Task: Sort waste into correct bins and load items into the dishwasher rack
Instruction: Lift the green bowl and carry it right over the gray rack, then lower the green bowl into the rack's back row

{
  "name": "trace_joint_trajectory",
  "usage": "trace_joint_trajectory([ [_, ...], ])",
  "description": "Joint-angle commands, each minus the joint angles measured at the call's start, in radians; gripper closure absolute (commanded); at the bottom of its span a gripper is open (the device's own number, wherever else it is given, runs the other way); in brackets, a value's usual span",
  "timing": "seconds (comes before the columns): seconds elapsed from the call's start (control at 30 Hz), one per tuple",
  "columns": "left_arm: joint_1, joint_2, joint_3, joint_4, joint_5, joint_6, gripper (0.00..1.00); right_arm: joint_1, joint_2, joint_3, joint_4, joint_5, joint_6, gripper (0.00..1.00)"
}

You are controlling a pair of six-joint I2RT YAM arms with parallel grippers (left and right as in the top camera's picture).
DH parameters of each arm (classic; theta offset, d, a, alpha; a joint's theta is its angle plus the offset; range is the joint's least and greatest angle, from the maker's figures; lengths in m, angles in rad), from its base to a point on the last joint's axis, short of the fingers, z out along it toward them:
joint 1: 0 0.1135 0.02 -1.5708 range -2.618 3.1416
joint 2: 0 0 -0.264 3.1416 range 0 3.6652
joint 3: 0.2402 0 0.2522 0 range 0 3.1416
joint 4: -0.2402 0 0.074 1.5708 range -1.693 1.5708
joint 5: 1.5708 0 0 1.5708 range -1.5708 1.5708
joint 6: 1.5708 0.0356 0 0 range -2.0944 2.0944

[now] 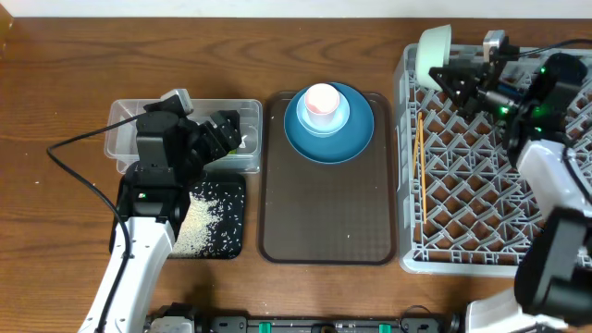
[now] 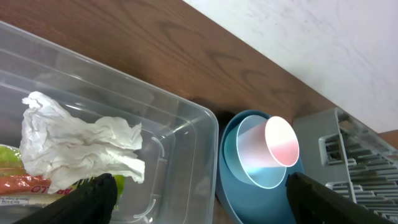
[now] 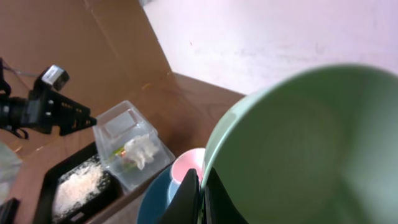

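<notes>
My right gripper (image 1: 455, 78) is shut on the rim of the pale mint-green bowl (image 1: 432, 54) and holds it tilted over the far left corner of the grey dishwasher rack (image 1: 481, 250). The bowl fills the right wrist view (image 3: 311, 143), with the fingers (image 3: 203, 196) pinching its rim. My left gripper (image 1: 220, 135) hangs open and empty over the clear tub (image 1: 125, 125). The tub holds the white tissue (image 2: 81, 143) and the yellow-green wrapper (image 2: 18, 186). The black tray (image 1: 236, 217) holds the rice grains (image 1: 199, 222). The blue plate-bowl (image 1: 356, 139) holds a pink cup (image 1: 321, 102). The chopsticks (image 1: 419, 157) lie in the rack.
The brown serving tray (image 1: 324, 213) sits mid-table under the blue plate-bowl. The clear tub and black tray stand side by side to its left. A cardboard wall (image 3: 74, 56) stands beyond the table's left side. The left arm's cable (image 1: 74, 176) loops over the table.
</notes>
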Motion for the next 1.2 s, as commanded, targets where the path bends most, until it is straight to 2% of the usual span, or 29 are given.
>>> trace_joint_trajectory([
  [0.0, 0.0, -0.006, -0.001, 0.0, -0.007, 0.014, 0.1, -0.023, 0.057, 0.013, 0.107, -0.055, 0.131, 0.99],
  [0.1, 0.0, -0.006, -0.001, 0.0, -0.007, 0.014, 0.1, -0.025, 0.105, 0.013, 0.173, -0.054, 0.168, 0.99],
  [0.57, 0.0, -0.006, -0.001, 0.0, -0.007, 0.014, 0.11, -0.025, 0.224, 0.013, 0.211, -0.065, 0.164, 0.99],
  [1.17, 0.0, -0.005, -0.001, -0.001, -0.006, 0.014, 0.1, -0.025, 0.232, 0.013, 0.236, -0.104, 0.142, 0.99],
])
